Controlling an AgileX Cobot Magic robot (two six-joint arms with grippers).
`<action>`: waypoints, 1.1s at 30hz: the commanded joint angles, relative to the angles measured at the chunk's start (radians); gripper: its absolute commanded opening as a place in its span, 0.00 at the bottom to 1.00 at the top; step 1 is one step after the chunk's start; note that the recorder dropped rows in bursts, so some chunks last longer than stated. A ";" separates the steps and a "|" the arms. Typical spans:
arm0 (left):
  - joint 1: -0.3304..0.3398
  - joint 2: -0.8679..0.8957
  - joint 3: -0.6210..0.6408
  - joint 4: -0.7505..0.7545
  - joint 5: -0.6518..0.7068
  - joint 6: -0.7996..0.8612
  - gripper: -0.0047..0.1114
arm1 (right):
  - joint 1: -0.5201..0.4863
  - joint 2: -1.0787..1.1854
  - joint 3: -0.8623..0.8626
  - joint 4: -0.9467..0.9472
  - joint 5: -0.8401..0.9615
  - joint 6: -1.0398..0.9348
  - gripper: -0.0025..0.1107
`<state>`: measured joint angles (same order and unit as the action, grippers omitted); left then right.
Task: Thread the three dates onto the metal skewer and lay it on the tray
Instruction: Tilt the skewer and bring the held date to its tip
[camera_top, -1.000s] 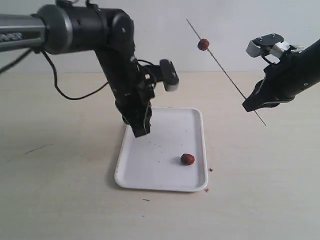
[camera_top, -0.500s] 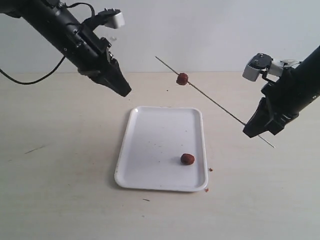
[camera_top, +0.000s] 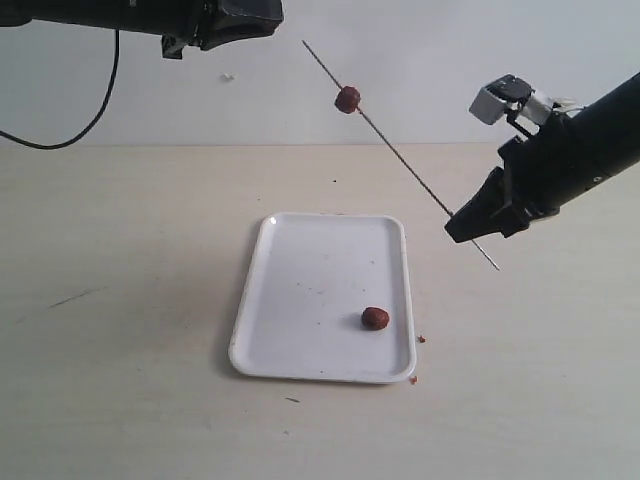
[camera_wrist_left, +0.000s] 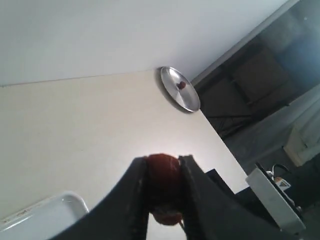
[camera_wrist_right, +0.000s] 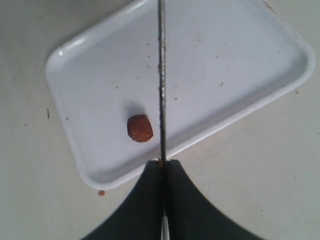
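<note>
My right gripper (camera_top: 464, 226) is shut on the lower part of the thin metal skewer (camera_top: 400, 155), which slants up toward the left above the table. One dark red date (camera_top: 347, 98) is threaded near its upper tip. A second date (camera_top: 375, 318) lies on the white tray (camera_top: 300, 300), toward its near right corner. My left gripper (camera_top: 268, 14) is raised high at the top left, and the left wrist view shows it (camera_wrist_left: 164, 160) shut on a third date (camera_wrist_left: 164, 177). In the right wrist view the skewer (camera_wrist_right: 161, 75) runs from my gripper (camera_wrist_right: 162, 164) over the tray (camera_wrist_right: 225, 60), beside the loose date (camera_wrist_right: 140, 128).
Tiny reddish crumbs (camera_top: 420, 339) lie on the table by the tray's near right corner. A round silver dish (camera_wrist_left: 180, 95) holding a small red bit sits near the table's edge in the left wrist view. A black cable (camera_top: 60, 140) hangs at the left.
My left arm has lifted from over the tray to high at the top left. My right gripper has moved left, taking the skewer and its date along.
</note>
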<state>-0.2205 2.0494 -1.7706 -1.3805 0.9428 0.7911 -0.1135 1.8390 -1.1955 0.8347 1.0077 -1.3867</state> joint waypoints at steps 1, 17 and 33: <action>0.003 -0.012 -0.001 0.029 0.060 -0.048 0.22 | 0.003 -0.008 0.003 -0.121 -0.012 -0.071 0.02; 0.108 -0.012 -0.001 0.191 0.278 -0.097 0.22 | 0.009 -0.008 0.003 -0.079 0.100 -0.139 0.02; 0.111 -0.030 -0.001 0.308 0.278 -0.155 0.22 | 0.080 -0.010 0.003 -0.190 -0.133 0.024 0.02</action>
<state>-0.1046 2.0454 -1.7706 -1.0987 1.2127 0.6533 -0.0360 1.8390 -1.1955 0.6760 0.9360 -1.4418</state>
